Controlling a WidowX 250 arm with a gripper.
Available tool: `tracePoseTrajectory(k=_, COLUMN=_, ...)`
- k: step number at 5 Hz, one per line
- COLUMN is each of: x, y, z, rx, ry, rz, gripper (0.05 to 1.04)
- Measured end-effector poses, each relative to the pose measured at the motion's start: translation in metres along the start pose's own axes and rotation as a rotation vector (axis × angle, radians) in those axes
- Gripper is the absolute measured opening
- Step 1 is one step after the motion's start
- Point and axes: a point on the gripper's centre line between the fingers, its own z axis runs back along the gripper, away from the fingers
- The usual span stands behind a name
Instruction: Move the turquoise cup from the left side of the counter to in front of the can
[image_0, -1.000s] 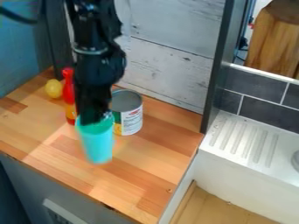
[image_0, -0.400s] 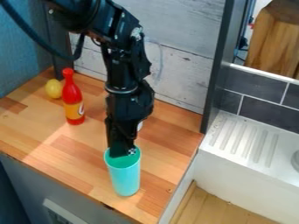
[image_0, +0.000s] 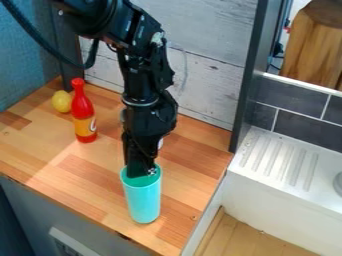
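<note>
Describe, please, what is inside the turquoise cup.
At the mouth of the turquoise cup is the lower end of the black hand, and some inner wall shows beside it. The hand and the cup's side cover the bottom, so I cannot tell whether anything lies there.

And we've got one turquoise cup (image_0: 143, 202), our landmark! Behind it on the left, one red sauce bottle (image_0: 83, 111); farther that way, one lemon (image_0: 61, 101)! One mostly hidden item (image_0: 160, 144), a pale sliver, beyond the cup; one ribbed drainboard (image_0: 270, 167) to its right!
</note>
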Motion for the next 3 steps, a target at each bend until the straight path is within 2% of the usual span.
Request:
tracePoseTrajectory(k=1, x=-0.003, y=-0.003, z=0.023, rx=0.027, ry=-0.052, rz=0.002, gripper=0.316)
tracePoseTrajectory(k=2, x=-0.01, y=-0.006, z=0.049, rx=0.021, ry=-0.112, rz=0.027, gripper=0.61)
tracePoseTrajectory(k=3, x=-0.008, y=-0.002, z=0.06, rx=-0.002, ry=-0.147, rz=0.053, gripper=0.908)
